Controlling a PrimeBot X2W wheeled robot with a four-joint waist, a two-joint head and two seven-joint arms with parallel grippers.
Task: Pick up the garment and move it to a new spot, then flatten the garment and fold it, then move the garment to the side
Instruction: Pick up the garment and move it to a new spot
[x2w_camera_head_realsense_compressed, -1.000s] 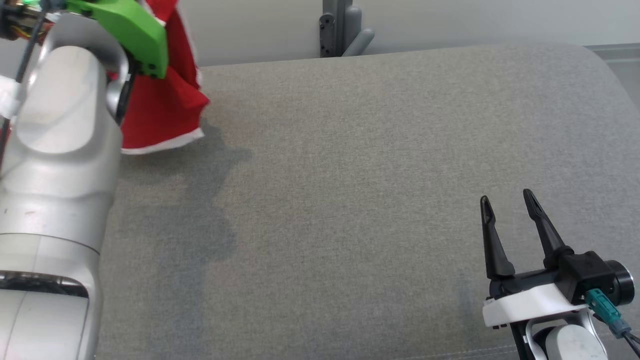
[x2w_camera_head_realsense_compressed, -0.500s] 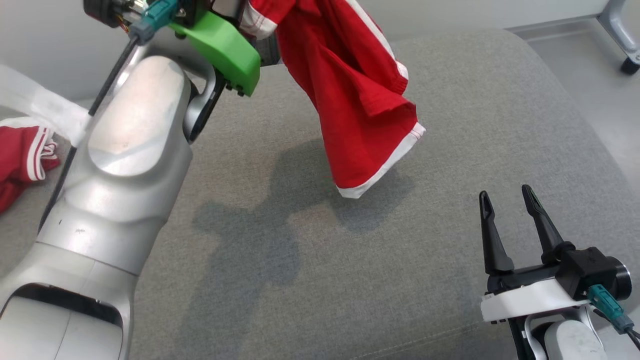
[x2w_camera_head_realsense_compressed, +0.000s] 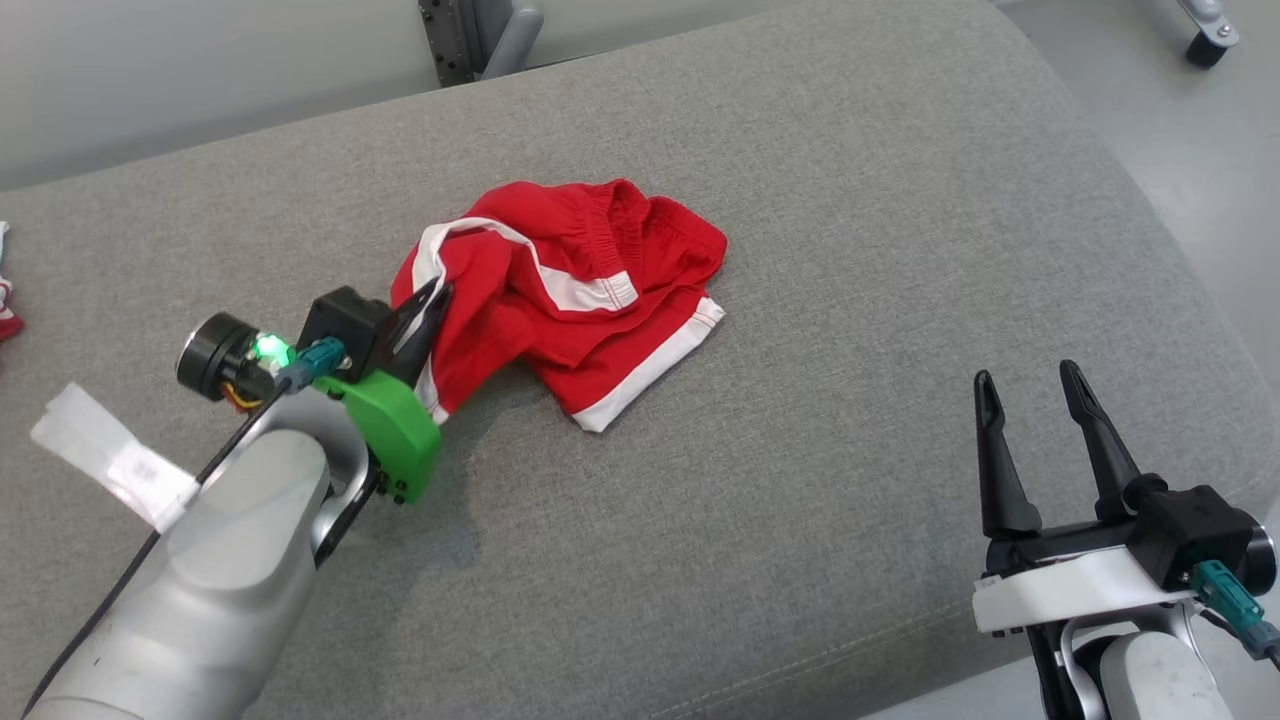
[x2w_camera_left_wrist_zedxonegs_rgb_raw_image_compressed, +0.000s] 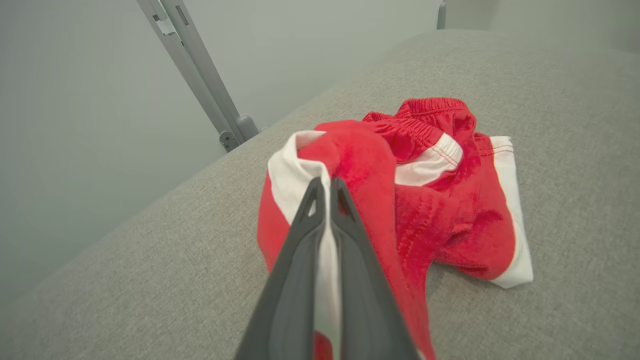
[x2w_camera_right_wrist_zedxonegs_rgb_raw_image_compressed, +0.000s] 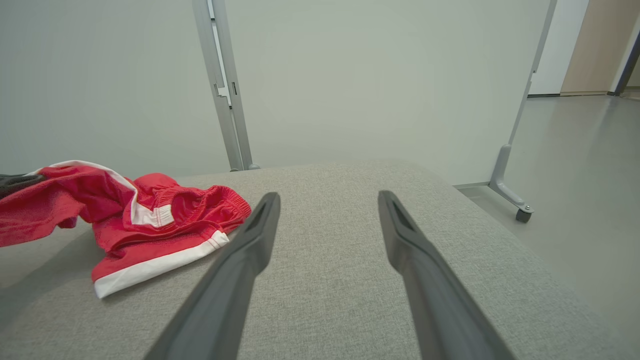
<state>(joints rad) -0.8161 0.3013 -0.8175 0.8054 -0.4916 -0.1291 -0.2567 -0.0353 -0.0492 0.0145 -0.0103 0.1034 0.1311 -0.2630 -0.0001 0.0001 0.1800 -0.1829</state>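
Now our left gripper (x2w_camera_head_realsense_compressed: 432, 300) pinches an edge of the red garment (x2w_camera_head_realsense_compressed: 580, 310), crumpled on the grey cushion (x2w_camera_head_realsense_compressed: 800, 520), left of our spread, empty right gripper (x2w_camera_head_realsense_compressed: 1035, 395). We judge the move nearly done; flattening, folding, setting aside remain.

Left tool (x2w_camera_head_realsense_compressed: 432, 300): fingers pressed together, pinching a fold of the garment (x2w_camera_head_realsense_compressed: 590, 280). Silver left forearm (x2w_camera_head_realsense_compressed: 220, 560) slants forward and inward, with a green bracket (x2w_camera_head_realsense_compressed: 395, 430) at the wrist. Right tool (x2w_camera_head_realsense_compressed: 1028, 375): fingers spread wide, gripping nothing, pointing forward.
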